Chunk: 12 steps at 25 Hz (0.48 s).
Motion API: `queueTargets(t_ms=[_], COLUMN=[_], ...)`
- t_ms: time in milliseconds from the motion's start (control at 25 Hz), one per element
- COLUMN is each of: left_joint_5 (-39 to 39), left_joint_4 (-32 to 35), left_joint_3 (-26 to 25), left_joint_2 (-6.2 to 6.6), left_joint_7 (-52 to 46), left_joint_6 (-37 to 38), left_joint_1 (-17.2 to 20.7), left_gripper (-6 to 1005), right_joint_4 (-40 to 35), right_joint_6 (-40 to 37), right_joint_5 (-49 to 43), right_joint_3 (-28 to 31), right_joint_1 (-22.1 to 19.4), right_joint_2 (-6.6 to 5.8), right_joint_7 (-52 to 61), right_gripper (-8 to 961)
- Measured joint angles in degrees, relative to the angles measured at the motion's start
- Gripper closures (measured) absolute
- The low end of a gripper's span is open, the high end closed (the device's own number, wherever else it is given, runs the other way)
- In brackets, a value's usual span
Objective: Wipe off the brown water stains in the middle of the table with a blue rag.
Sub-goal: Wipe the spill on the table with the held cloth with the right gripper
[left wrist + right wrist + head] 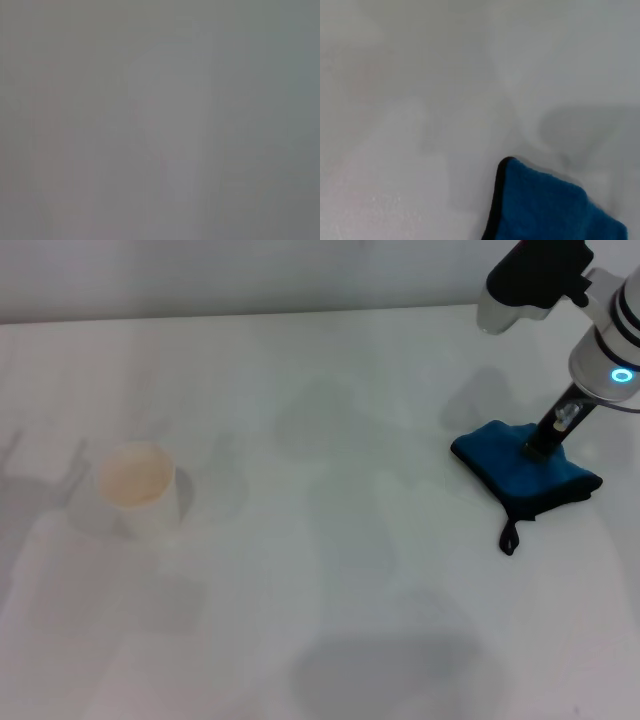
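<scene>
**Right gripper down on rag**

White counter [330, 640] fills the frame. Blue rag [520, 472] lies right of centre, loop toward the bottom. Right gripper [538, 448] presses into it; can't tell its opening. White cup [140, 488] at left. No stains discernible.

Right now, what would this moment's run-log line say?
right gripper: down on blue rag, table's right side | left arm: out of view | stains: none visible | white cup: left

Probably a lab or test bench: a bare white table [300, 640] is filling the view, backed by a plain wall [250, 270].
</scene>
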Motion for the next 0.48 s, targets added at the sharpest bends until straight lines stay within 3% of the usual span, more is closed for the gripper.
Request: queueTargets(t_ms=[480], left_joint_5=[-0.2], left_joint_4=[0.0], left_joint_3=[-0.1], left_joint_2=[0.06], left_joint_7=[0.0], left_joint_6=[0.1], left_joint_1=[-0.2], left_gripper=[117], right_joint_4=[0.0], right_joint_6=[-0.5], right_joint_5=[-1.0], right_joint_3=[0.3], right_joint_1=[-0.9], right_joint_2=[0.44], right_joint_7=[0.3], right_gripper=[804])
